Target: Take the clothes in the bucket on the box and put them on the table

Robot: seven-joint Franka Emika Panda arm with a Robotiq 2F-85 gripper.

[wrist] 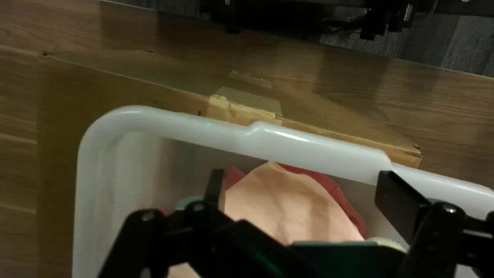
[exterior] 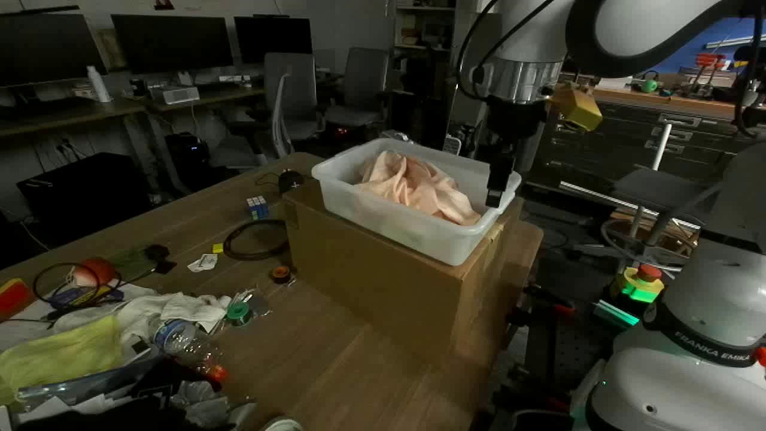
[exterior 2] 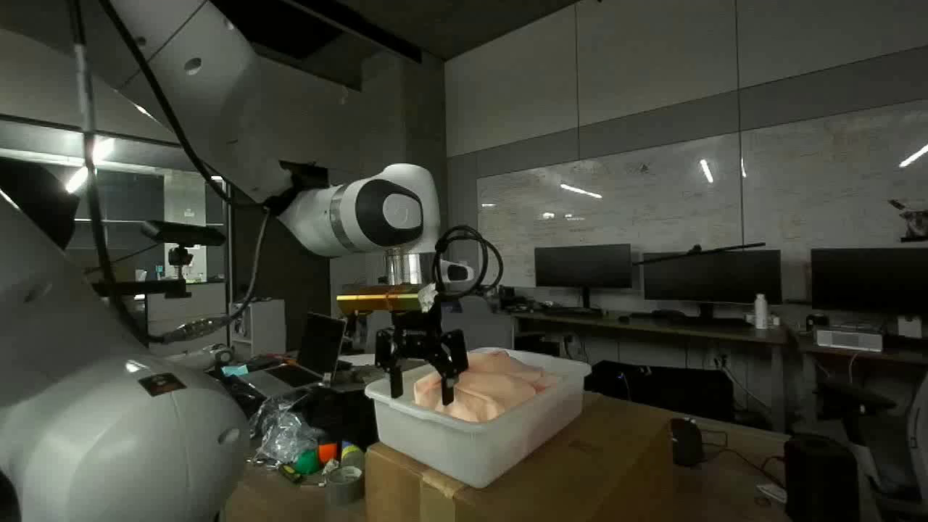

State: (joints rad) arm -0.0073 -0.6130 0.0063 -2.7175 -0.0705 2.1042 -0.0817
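Tool hangs spread wide, gripping nothing, its fingers pointing down over one end of the bucket; whether the tips reach below the rim I cannot tell. The reach is in hand, I judge, with the grasp not yet made. In the wrist view the peach cloth lies beneath, between the tips, and a red piece shows at its edge; whether the two are one garment is unclear. Both are inside the bucket. One finger overlaps the rim in that view, so the next move probably calls for a shift inward, a descent onto a raised fold, a firm pinch, then a lift high enough to free whatever trails. Under the bucket stands a cardboard box, and under that the wooden surface, where the cloth should be laid, beside the box. Farther off, dark monitors stand in a row.
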